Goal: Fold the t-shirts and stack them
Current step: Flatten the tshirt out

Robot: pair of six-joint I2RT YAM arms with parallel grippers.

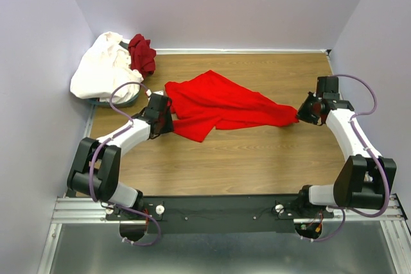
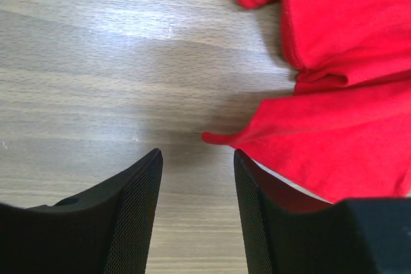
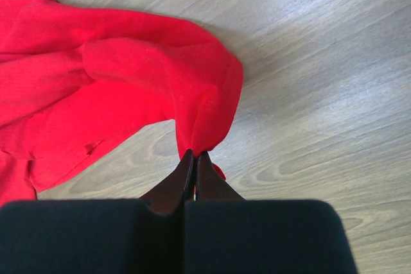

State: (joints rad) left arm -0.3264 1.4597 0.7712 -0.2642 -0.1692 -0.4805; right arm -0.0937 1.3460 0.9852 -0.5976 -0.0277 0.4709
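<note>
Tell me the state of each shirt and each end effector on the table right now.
bright red t-shirt: unfolded, bunched across the middle of the table, one end pinched.
white t-shirt: unfolded, heaped at the far left corner.
maroon t-shirt: crumpled, touching the white heap.
left end effector: open, empty, beside the red cloth's edge.
right end effector: shut on the bright red t-shirt.

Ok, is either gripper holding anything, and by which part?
Right gripper pinches the bright red cloth t-shirt by its bunched end; left gripper open, empty.
</note>
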